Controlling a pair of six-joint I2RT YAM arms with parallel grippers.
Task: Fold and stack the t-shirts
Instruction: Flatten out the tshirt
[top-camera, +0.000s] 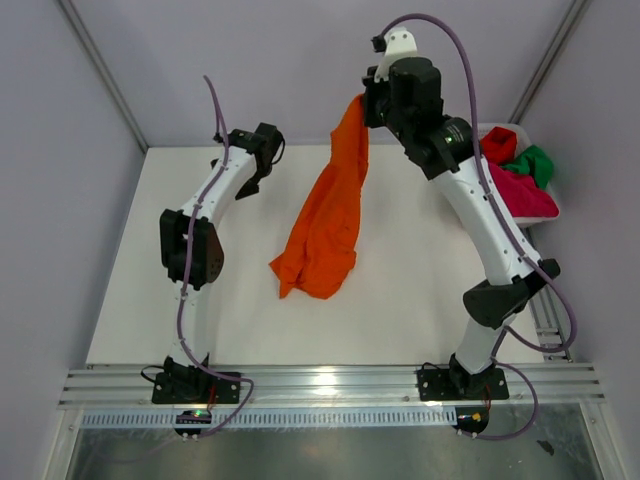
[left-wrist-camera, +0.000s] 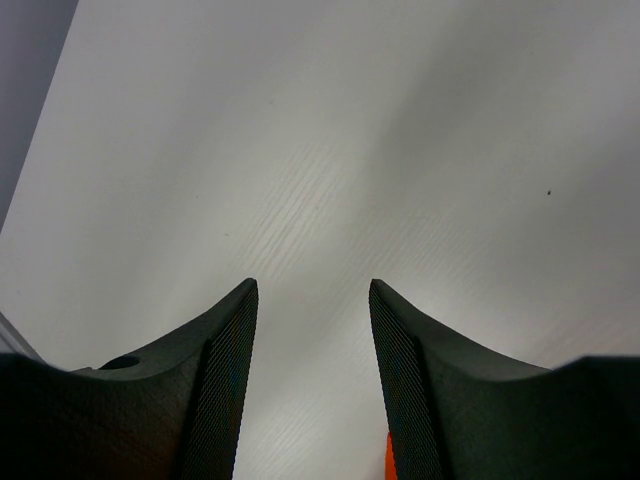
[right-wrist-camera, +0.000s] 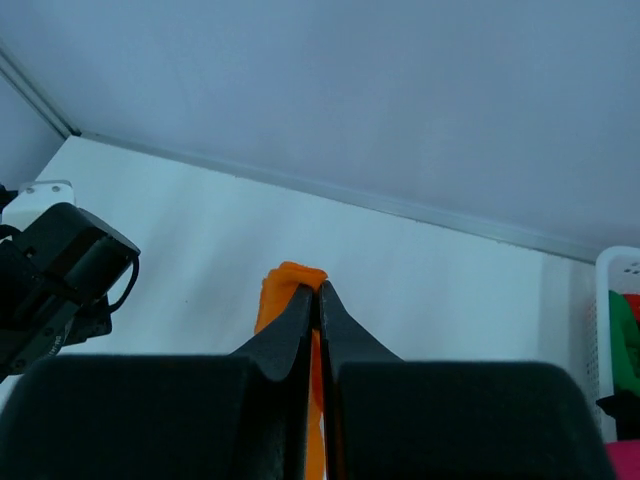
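A bright orange t-shirt hangs in a long drape over the middle of the white table, its lower end bunched on the surface. My right gripper is shut on the shirt's top edge, high above the table's far side; in the right wrist view the orange t-shirt pokes out past that gripper. My left gripper hovers open to the left of the shirt, and in its own view the gripper holds nothing, with a sliver of orange t-shirt at the bottom. Red, green and magenta-pink t-shirts lie in the basket.
A white lattice basket stands at the table's far right edge, beside my right arm. Grey walls with metal posts close in the back and sides. An aluminium rail runs along the near edge under both arm bases.
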